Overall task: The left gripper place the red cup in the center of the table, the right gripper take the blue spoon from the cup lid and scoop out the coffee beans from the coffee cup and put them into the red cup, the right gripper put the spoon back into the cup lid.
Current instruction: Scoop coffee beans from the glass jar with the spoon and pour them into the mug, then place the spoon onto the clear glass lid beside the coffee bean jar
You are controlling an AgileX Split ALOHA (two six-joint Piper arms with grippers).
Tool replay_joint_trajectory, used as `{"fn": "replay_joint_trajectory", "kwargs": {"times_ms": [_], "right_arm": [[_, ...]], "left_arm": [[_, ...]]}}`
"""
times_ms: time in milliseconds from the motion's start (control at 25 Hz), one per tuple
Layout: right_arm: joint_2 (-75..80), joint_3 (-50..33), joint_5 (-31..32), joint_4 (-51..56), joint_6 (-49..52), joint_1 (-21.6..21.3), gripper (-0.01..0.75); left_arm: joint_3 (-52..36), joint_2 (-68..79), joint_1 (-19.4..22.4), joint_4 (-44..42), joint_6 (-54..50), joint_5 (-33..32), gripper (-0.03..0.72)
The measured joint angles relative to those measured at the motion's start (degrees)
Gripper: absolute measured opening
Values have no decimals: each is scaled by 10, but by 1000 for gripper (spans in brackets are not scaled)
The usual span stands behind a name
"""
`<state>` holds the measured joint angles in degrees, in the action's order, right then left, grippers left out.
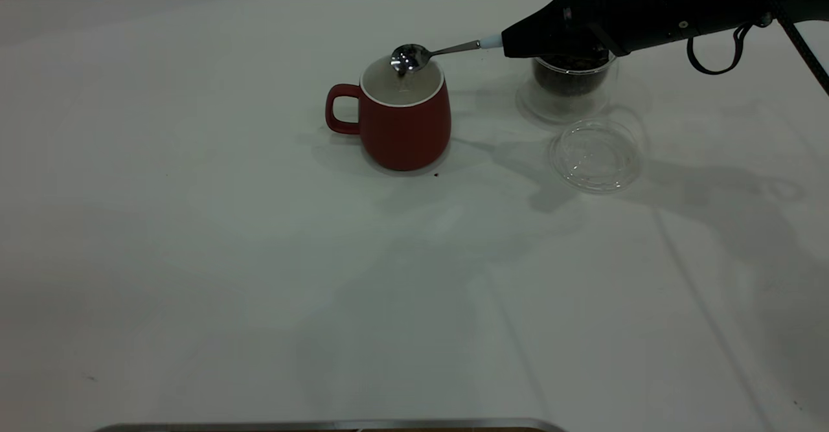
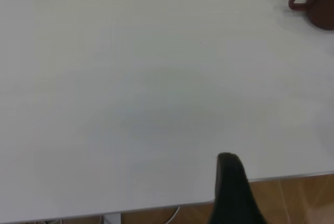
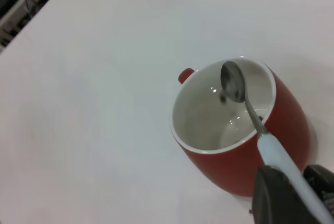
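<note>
The red cup [image 1: 405, 118] stands upright near the middle of the table [image 1: 194, 225], handle to the left; its white inside [image 3: 209, 114] shows in the right wrist view. My right gripper [image 1: 511, 43] is shut on the pale handle of the blue spoon [image 1: 414, 57]. The spoon's metal bowl [image 3: 233, 81] hangs tilted over the cup's mouth, with a dark bit just under it. The coffee cup [image 1: 573, 82], holding coffee beans [image 1: 570, 77], sits partly behind that gripper. The clear cup lid [image 1: 596, 155] lies empty in front of it. My left gripper [image 2: 229, 182] is by the table's edge, far from the red cup [image 2: 318, 2].
A small dark speck [image 1: 436, 175] lies on the table at the red cup's base. A metal strip [image 1: 324, 425] runs along the near edge. Wooden floor [image 2: 297, 198] shows past the table's edge in the left wrist view.
</note>
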<state>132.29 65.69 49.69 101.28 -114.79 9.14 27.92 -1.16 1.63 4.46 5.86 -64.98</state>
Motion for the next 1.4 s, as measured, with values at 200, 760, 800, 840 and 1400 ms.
{"fn": "replay_joint_trajectory", "kwargs": {"times_ms": [200, 760, 800, 840, 1400], "right_arm": [[0, 0, -4, 0, -11, 0, 106], [-132, -34, -147, -72, 243, 23, 106], [-149, -47, -163, -73, 268, 23, 106], [-163, -60, -181, -73, 291, 23, 106], [-279, -253, -275, -7, 406, -28, 106]], "left_arm": [[0, 0, 0, 0, 0, 0, 533], [0, 0, 0, 0, 0, 0, 533], [0, 0, 0, 0, 0, 0, 533], [0, 0, 0, 0, 0, 0, 533], [0, 0, 0, 0, 0, 0, 533]]}}
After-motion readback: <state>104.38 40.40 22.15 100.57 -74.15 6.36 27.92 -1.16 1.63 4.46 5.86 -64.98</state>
